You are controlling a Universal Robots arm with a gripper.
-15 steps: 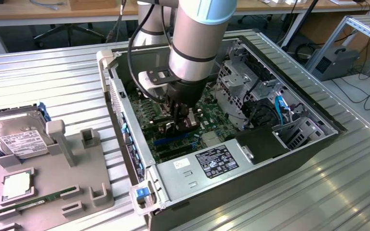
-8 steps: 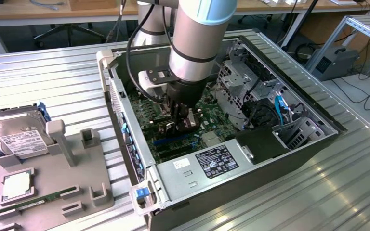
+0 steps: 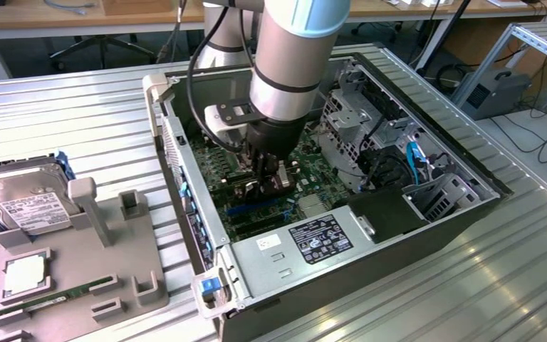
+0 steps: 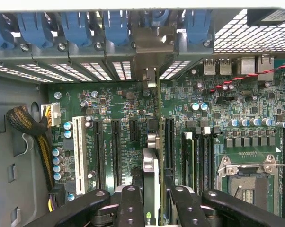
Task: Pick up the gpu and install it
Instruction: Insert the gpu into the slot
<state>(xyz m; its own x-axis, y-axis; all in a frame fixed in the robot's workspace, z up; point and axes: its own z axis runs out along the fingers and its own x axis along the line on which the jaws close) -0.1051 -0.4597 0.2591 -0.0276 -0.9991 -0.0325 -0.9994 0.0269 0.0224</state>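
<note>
My hand is clamped on the gpu, fingers pressed against both its faces. I hold it edge-on over the motherboard, inside the open computer case at the centre of the exterior view.

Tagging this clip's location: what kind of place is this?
Likely a robotics lab bench: slatted aluminium table, open PC case with the gripper holding the gpu inside, grey parts fixture, desks behind.
</note>
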